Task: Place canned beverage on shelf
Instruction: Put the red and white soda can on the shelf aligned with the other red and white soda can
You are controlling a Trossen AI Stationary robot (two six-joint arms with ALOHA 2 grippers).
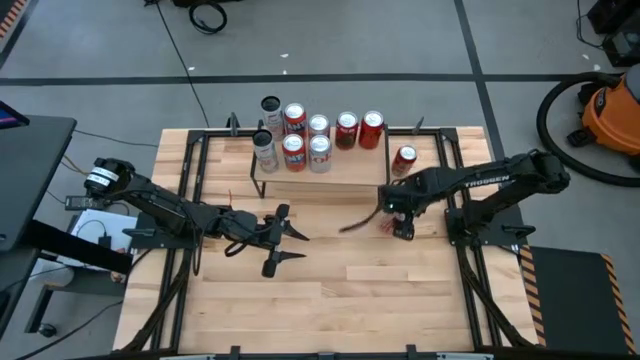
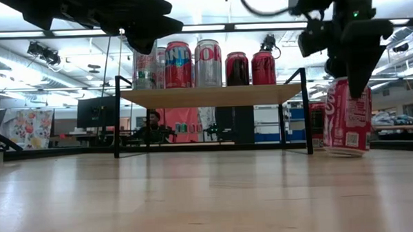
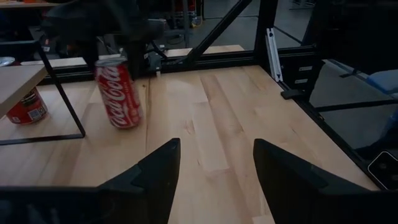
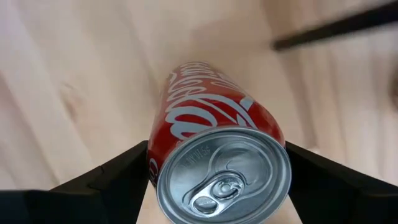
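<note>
A red cola can [image 4: 217, 143] is between the fingers of my right gripper [image 1: 397, 222], to the right of the shelf and nearer than it; it also shows in the low view [image 2: 347, 118] and the left wrist view [image 3: 118, 93]. The shelf [image 1: 340, 172], a light board on thin black legs [image 2: 213, 96], stands at the far middle and carries several upright cans [image 1: 320, 135]. My left gripper [image 1: 290, 243] hovers open over the table's middle left, level, pointing toward the red can, its fingers [image 3: 155, 174] around nothing. My right gripper pinches the can's side wall just below its top rim [image 4: 155, 168] between its two fingers, one on each side. The fingers [image 4: 118, 180] come from above, pointing down. The can hangs slightly tilted; whether its base [image 3: 127, 124] touches the table I cannot tell.
Another red can [image 1: 405, 158] stands on the table just right of the shelf. Black frame rails [image 1: 450, 180] run along the table's left, right and far sides. Bare wood [image 1: 350, 290] fills the near half. People and desks show in the room behind.
</note>
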